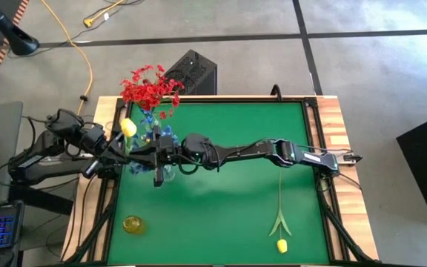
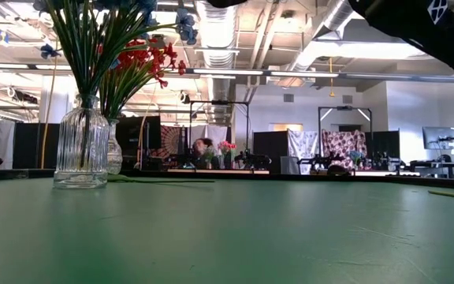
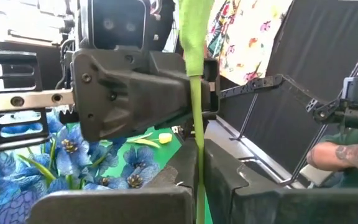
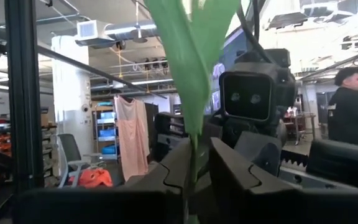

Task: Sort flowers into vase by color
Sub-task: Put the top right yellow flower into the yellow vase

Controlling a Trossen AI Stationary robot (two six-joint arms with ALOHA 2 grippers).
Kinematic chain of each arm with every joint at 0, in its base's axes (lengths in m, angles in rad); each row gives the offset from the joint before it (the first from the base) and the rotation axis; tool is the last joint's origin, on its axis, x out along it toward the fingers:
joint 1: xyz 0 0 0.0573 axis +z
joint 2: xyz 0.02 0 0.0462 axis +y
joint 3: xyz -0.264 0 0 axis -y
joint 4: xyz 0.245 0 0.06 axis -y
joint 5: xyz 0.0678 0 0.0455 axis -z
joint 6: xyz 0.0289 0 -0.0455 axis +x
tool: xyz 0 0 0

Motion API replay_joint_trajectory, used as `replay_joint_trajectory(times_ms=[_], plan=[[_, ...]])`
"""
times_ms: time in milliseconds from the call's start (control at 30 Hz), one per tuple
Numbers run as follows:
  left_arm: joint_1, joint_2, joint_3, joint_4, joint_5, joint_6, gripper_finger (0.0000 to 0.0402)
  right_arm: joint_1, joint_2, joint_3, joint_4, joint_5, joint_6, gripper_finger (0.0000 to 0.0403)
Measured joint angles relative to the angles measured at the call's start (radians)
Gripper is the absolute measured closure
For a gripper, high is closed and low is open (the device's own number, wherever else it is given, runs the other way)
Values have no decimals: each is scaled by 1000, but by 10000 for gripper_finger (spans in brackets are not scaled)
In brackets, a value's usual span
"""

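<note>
A yellow tulip [image 1: 128,127] with a thin green stem hangs over the table's left side, above the vase of blue flowers [image 2: 81,150]. My left gripper [image 3: 197,190] comes in level from the table's left and is shut on the stem. My right gripper [image 4: 199,171] reaches across from the right and faces it. Its fingers stand slightly apart on either side of the same stem and leaf [image 4: 194,74]. A vase of red flowers [image 1: 148,87] stands at the far left. A second yellow tulip [image 1: 280,219] lies flat on the mat at the near right. My left gripper pinches the tulip's thin stem [image 3: 197,163] between its two fingers, coming level from the table's left with the fingers across the stem. The tulip is clear of the table. My right gripper has the stem [image 4: 193,163] in its narrow gap; I cannot tell if a finger touches it.
A small yellow glass [image 1: 132,224] stands near the mat's near left corner. The green mat [image 1: 221,200] is bare between the vases and the lying tulip. A black box [image 1: 193,73] sits beyond the far edge. A person's arm [image 3: 344,155] shows beyond the table.
</note>
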Motion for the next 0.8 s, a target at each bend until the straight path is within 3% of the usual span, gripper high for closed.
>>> replay_joint_trajectory(times_ms=[133,367,467,600,800], plan=[[0,0,0,3,0,5,400,7,0,0,-18,-3,-4,290],[0,-1,62,2,2,12,401,6,-23,0,-128,-14,1,194],[0,-4,99,24,84,21,401,6,-59,0,-192,-50,-31,162],[0,-13,83,178,164,-1,401,22,-116,0,-338,-59,-86,147],[-41,-25,-60,397,223,-124,401,43,-213,0,-592,-59,-106,145]])
